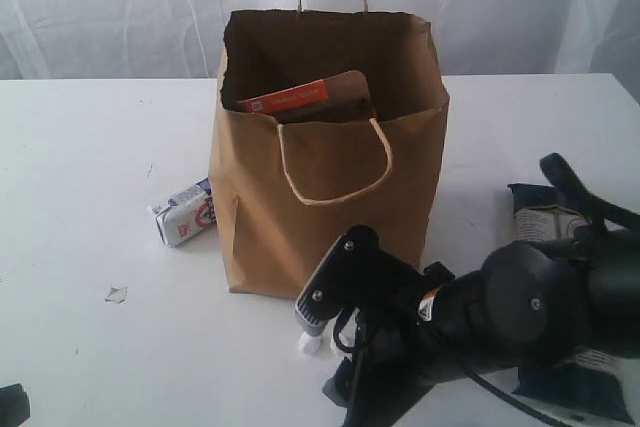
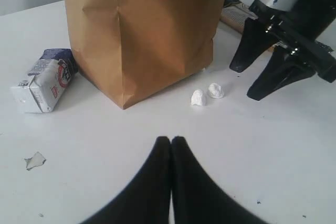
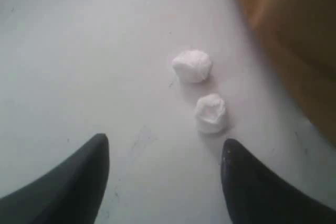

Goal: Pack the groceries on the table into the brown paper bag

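Note:
The brown paper bag (image 1: 325, 192) (image 2: 142, 30) stands open mid-table, and a brown pouch with an orange strip (image 1: 305, 97) shows inside it. The small white-blue carton (image 1: 185, 212) (image 2: 44, 80) lies on the table (image 1: 80, 167) against the bag's left side. The long dark-blue packet (image 1: 535, 209) lies right of the bag, largely hidden by my right arm. My right gripper (image 3: 164, 148) (image 2: 247, 82) hangs open and empty just above the table in front of the bag. My left gripper (image 2: 171, 139) is shut on nothing, raised at the front left. The jar, can and bottle are out of view.
Two small white lumps (image 3: 192, 65) (image 2: 199, 98) lie on the table at the bag's front corner, just ahead of my right fingertips. A torn paper scrap (image 1: 116, 294) (image 2: 34, 160) lies front left. A white curtain hangs behind the table.

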